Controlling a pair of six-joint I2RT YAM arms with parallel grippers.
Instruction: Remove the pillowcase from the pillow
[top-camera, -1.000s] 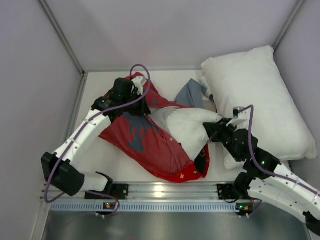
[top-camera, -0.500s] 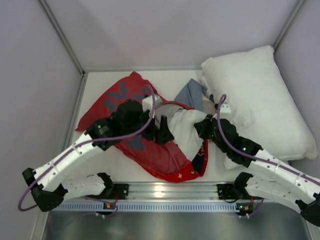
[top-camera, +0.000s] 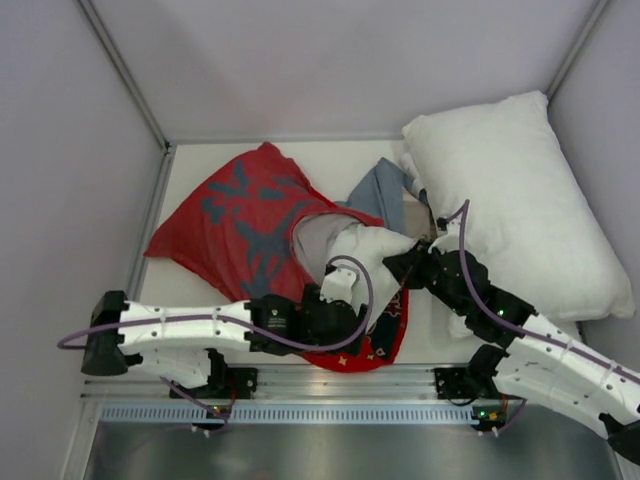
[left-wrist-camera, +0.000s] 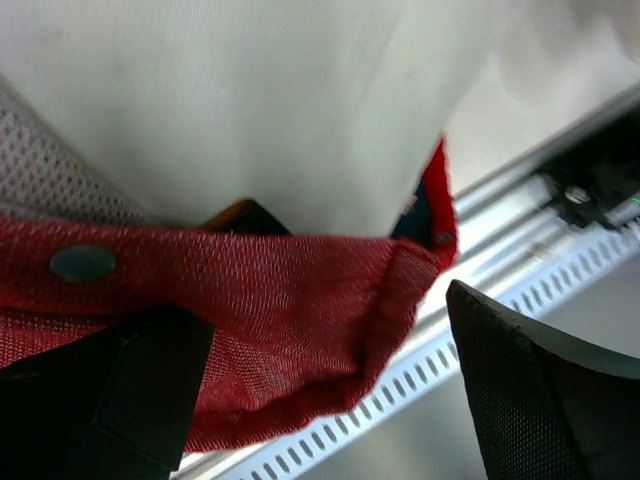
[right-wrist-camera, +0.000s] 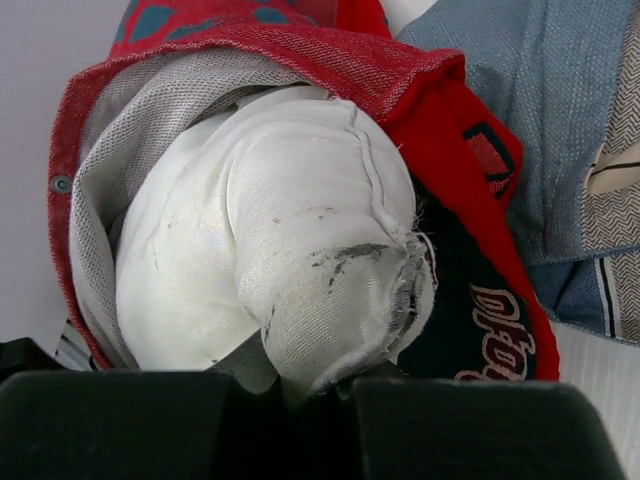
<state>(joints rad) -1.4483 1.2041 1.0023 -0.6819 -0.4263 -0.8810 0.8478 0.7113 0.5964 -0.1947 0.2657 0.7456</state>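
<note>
The red pillowcase (top-camera: 235, 215) lies spread to the left, its open mouth facing right. The white pillow (top-camera: 372, 248) sticks partway out of that mouth. My right gripper (top-camera: 402, 266) is shut on the pillow's smudged corner (right-wrist-camera: 335, 270), pinched right at the gripper (right-wrist-camera: 310, 385). My left gripper (top-camera: 355, 305) sits low at the front hem. In the left wrist view this gripper (left-wrist-camera: 330, 400) is open, its fingers (left-wrist-camera: 540, 390) straddling the red hem (left-wrist-camera: 290, 300) without touching it. The pillow (left-wrist-camera: 250, 100) bulges above it.
A second, smoother white pillow (top-camera: 520, 195) leans at the back right. A grey-blue cloth (top-camera: 382, 188) lies between it and the pillowcase, also visible as cloth (right-wrist-camera: 545, 110). The slotted metal rail (top-camera: 330, 382) runs along the front edge. Walls close in left and back.
My left gripper let go of the pillowcase's far side, opened, and swung to the front hem. The pillowcase settled flat to the left. The right gripper kept its grip on the pillow corner.
</note>
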